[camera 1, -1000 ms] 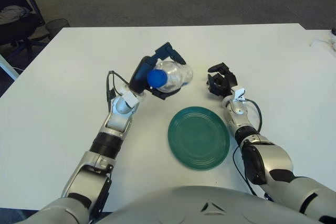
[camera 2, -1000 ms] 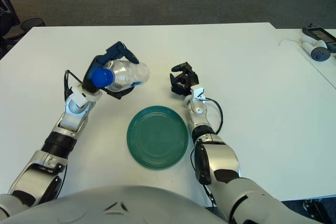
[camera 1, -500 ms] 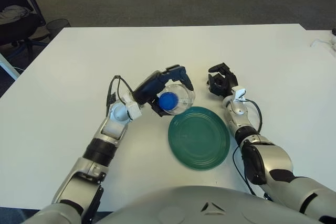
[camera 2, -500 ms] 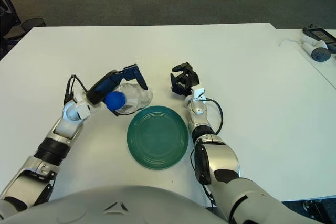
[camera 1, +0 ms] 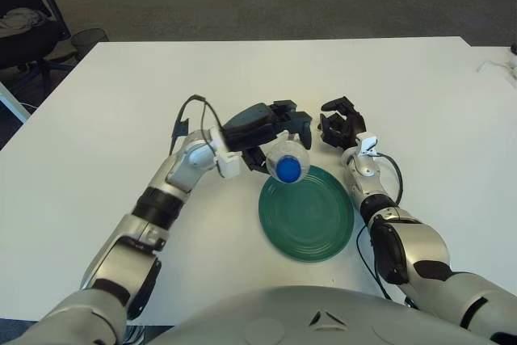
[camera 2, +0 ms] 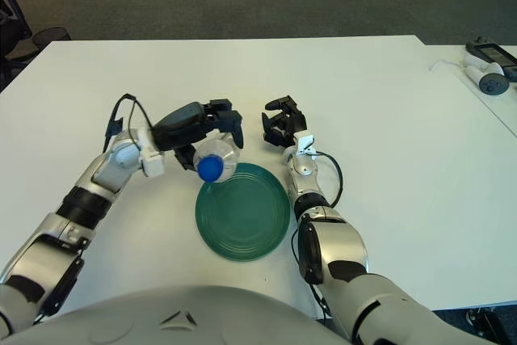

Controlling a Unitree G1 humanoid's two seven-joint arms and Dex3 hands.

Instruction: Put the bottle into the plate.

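Observation:
A clear plastic bottle (camera 1: 286, 157) with a blue cap is held in my left hand (camera 1: 271, 128), which grips it from the side. The cap points up and toward me, over the far left rim of the green plate (camera 1: 311, 216). The bottle hangs just above the plate's edge; I cannot tell whether it touches. My right hand (camera 1: 338, 125) rests on the white table just beyond the plate's far right side, fingers curled and holding nothing.
The white table (camera 1: 105, 119) spreads wide around the plate. A dark device and a small white object (camera 2: 487, 66) lie at the far right edge. An office chair (camera 1: 28, 22) stands off the table's far left corner.
My left hand has carried the bottle right and down, from above the table left of the plate to the plate's far left rim, turning the cap toward me. The right hand has not moved.

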